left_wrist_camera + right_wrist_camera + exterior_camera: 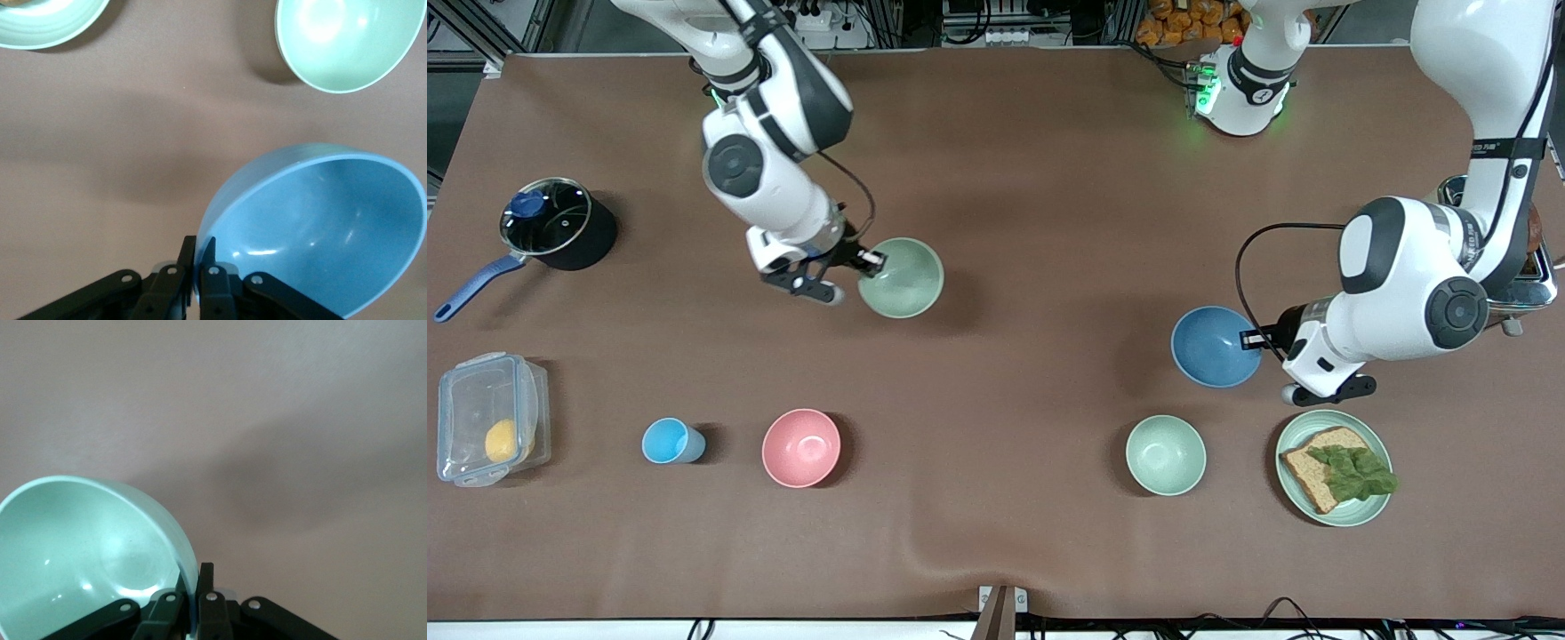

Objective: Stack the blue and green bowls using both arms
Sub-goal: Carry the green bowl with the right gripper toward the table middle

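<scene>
**Both bowls pinched at the rim and held off the desk**

In the front view, the green bowl (901, 277) is seen left of centre in the upper half of the frame, clamped at its rim by the right end effector (869, 260). The right wrist view shows the thin wall of this bowl (87, 553) nipped between the closed fingers (208, 600), one inside and one outside. The blue bowl (1215, 346) sits at right of centre, gripped in the same way by the left end effector (1254, 338); in the left wrist view its rim (320, 227) is caught between the fingers (212, 277), and the bowl is tilted. Both bowls appear to be raised above the brown desk (1049, 178), judging by their offset shadows.

The bowls are judged to be stiff, light and smooth-walled, probably plastic. A rim pinch is the only practical hold, but some swing or slip about the narrow fingers is to be expected. Nesting should be tolerant, as the blue bowl looks slightly wider than the green one.

A second green bowl (1165, 455) rests lower in the frame, beside a plate (1369, 511) with bread; it is not to be mistaken for the held one.
</scene>
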`<state>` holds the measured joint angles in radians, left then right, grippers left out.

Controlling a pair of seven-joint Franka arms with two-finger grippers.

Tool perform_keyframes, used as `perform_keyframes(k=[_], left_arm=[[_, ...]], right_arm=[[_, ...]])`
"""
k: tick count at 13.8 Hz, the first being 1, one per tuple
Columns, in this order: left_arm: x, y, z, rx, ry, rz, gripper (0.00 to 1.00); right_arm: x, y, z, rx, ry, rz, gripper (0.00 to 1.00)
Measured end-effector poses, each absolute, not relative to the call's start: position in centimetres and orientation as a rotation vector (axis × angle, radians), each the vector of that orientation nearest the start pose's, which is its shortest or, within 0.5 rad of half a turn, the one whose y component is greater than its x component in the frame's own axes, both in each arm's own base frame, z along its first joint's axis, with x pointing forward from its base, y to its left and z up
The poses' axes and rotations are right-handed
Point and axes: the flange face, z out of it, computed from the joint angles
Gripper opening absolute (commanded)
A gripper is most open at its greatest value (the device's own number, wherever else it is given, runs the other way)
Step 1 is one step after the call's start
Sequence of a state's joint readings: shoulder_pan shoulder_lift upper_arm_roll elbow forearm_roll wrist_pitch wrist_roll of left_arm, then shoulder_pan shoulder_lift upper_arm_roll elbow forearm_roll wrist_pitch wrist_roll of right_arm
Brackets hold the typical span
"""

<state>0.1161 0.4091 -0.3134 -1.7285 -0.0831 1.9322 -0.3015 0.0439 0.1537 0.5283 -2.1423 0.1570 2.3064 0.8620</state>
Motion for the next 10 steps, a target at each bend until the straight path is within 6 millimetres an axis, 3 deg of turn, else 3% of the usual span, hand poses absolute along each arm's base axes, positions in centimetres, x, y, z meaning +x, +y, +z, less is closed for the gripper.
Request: perform_keyframes(k=[3,6,10], left_arm=[[62.4,-11.4,34.2,-3.259,-0.253,0.371,0.00],[62.4,-11.1,34.1,-3.259,-0.259,0.372,0.00],[62.3,-11.2,33.9,-3.259,-0.258,0.374,0.00]], right_arm=[[44.5,36.0,33.7,-2.841,0.681,0.122,0.00],[42.0,40.5,31.5,-2.766,0.746,0.121,0.00],[39.4,43.8,28.6,-2.743,0.804,0.124,0.00]])
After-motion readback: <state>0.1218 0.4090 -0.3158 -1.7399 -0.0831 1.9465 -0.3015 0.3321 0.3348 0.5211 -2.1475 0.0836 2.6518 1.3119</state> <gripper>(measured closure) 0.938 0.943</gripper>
